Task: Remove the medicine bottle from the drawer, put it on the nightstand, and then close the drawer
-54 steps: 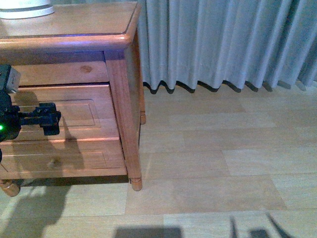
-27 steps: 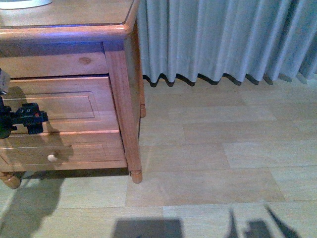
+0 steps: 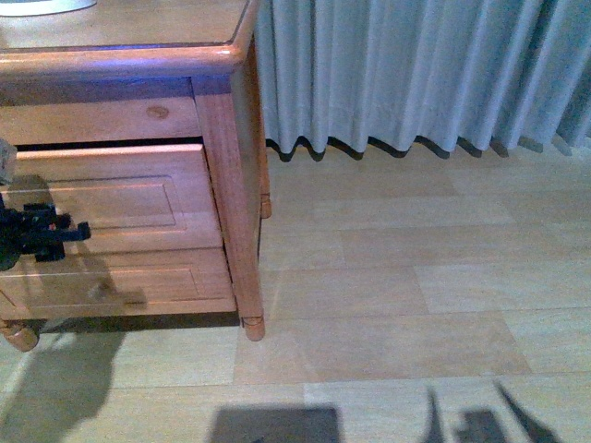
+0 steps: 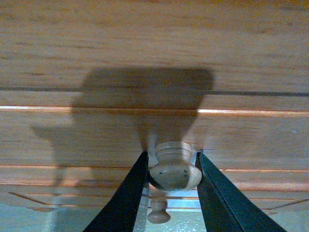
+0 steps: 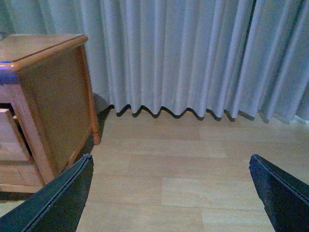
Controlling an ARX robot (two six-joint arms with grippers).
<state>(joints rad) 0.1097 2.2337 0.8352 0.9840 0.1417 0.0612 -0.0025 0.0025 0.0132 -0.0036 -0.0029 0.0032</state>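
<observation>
The honey-brown nightstand (image 3: 222,166) fills the left of the front view. Its upper drawer (image 3: 120,194) stands slightly out, with a thin dark gap above its front. At the picture's left edge my left gripper (image 3: 76,231) reaches onto that front. In the left wrist view the left gripper (image 4: 171,162) is shut on the round drawer knob (image 4: 174,169), one dark finger (image 4: 128,193) on each side. My right gripper (image 5: 170,166) is open over bare floor beside the nightstand (image 5: 53,96). The medicine bottle is hidden.
The lower drawer (image 3: 138,281) is shut, and its knob (image 4: 158,211) shows below the held one. The base of a white object (image 3: 42,5) sits on the nightstand top. Grey curtains (image 3: 416,74) hang behind it. Pale plank floor (image 3: 388,295) spreads to the right.
The upper drawer has slid out a little, and a dark gap now shows above its front. My left gripper has drawn back with the knob.
</observation>
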